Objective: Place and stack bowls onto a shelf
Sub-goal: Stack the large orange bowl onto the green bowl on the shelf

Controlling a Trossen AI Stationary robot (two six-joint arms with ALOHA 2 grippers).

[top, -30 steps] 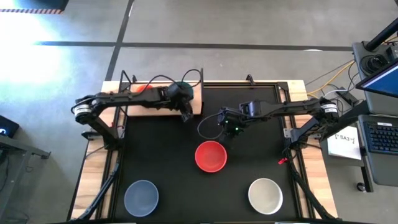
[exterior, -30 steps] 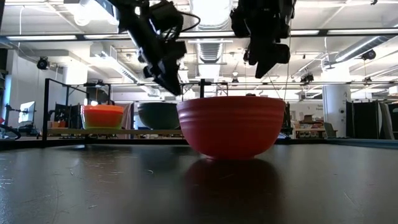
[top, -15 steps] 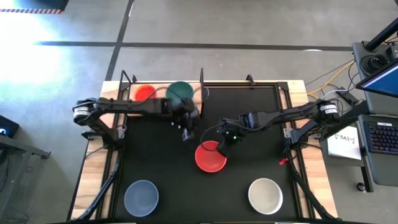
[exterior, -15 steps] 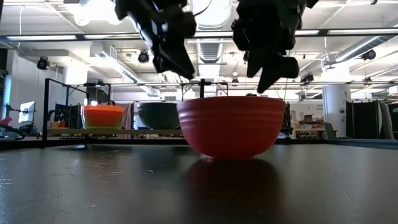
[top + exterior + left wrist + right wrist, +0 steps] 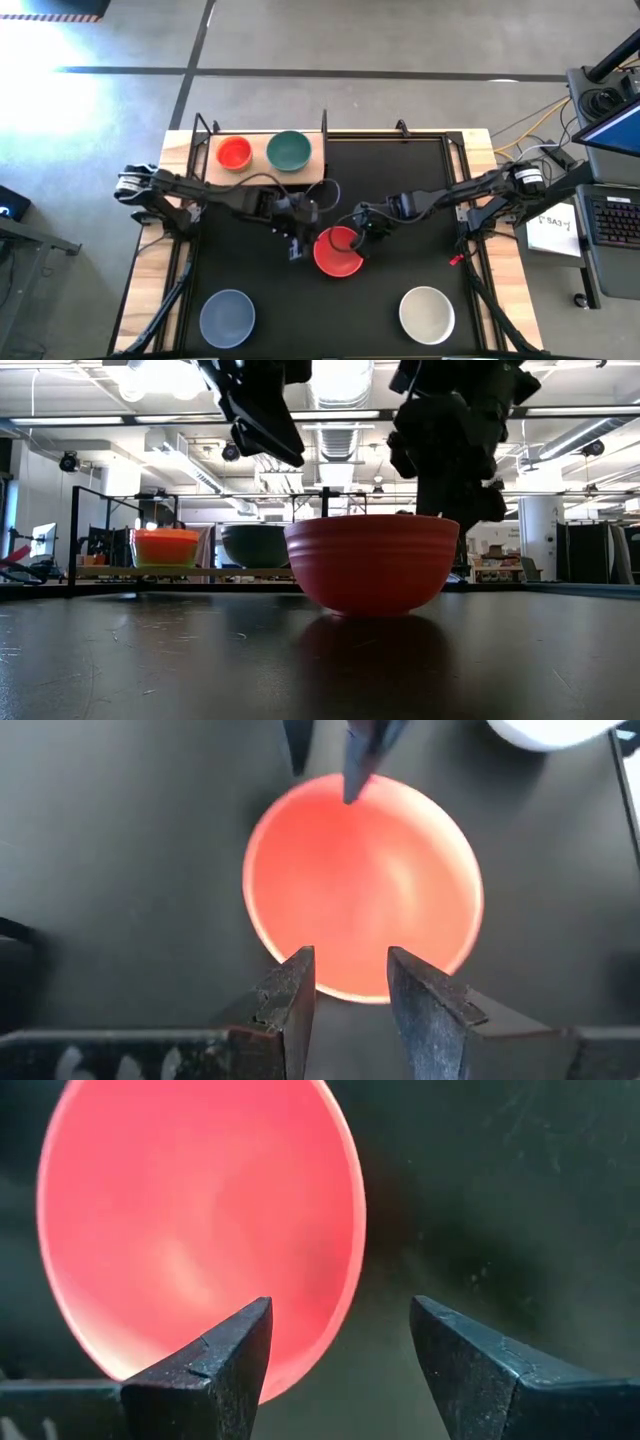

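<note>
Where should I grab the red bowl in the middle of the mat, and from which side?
Take the red bowl by its rim, one finger inside the wall and one outside, coming down from above. It sits upright and open, and the right claw, open, already straddles the rim nearest that arm. The left claw hovers opposite.

A black mat (image 5: 250, 270) covers the table; a laptop (image 5: 612, 150) sits beside.

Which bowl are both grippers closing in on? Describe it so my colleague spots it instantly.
On the black mat, look near the centre, below the shelf. The red bowl sits between the left gripper and right gripper; the grey-blue and white bowls sit nearer the front edge.
</note>
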